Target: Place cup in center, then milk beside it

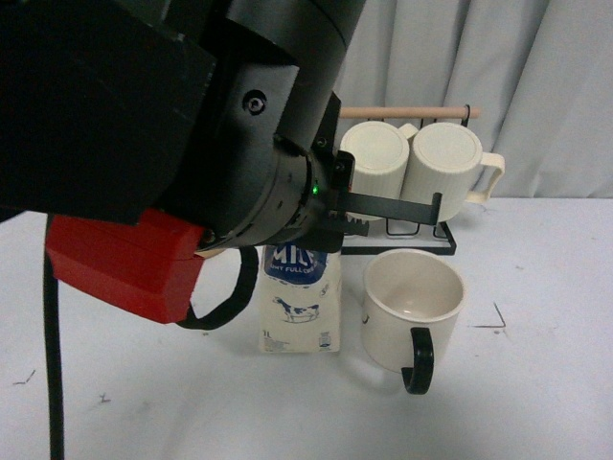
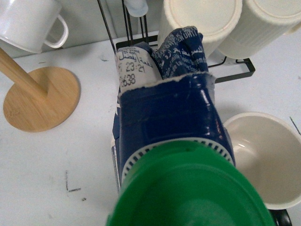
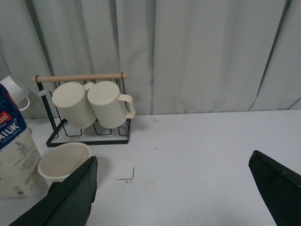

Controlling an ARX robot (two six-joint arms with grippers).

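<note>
The milk [image 1: 302, 305], a tall carton with a blue top and cream base with a cow drawing, stands on the white table just left of the cup [image 1: 414, 305]. The cup is a wide cream mug, upright, its dark handle toward the front. My left gripper [image 1: 321, 225] is shut on the milk's top; the arm hides the upper carton. In the left wrist view the green cap [image 2: 188, 188] and blue top [image 2: 164, 113] fill the frame, with the cup [image 2: 263, 155] beside. My right gripper [image 3: 174, 188] is open and empty, above bare table, with the cup [image 3: 63, 162] and milk [image 3: 14, 150] off to one side.
A black wire rack [image 1: 402, 225] with a wooden bar holds two ribbed cream mugs [image 1: 421, 163] behind the cup. A small white cup [image 2: 30, 21] hangs on a wooden stand with a round base [image 2: 40, 96] near the milk. A grey curtain hangs behind the table.
</note>
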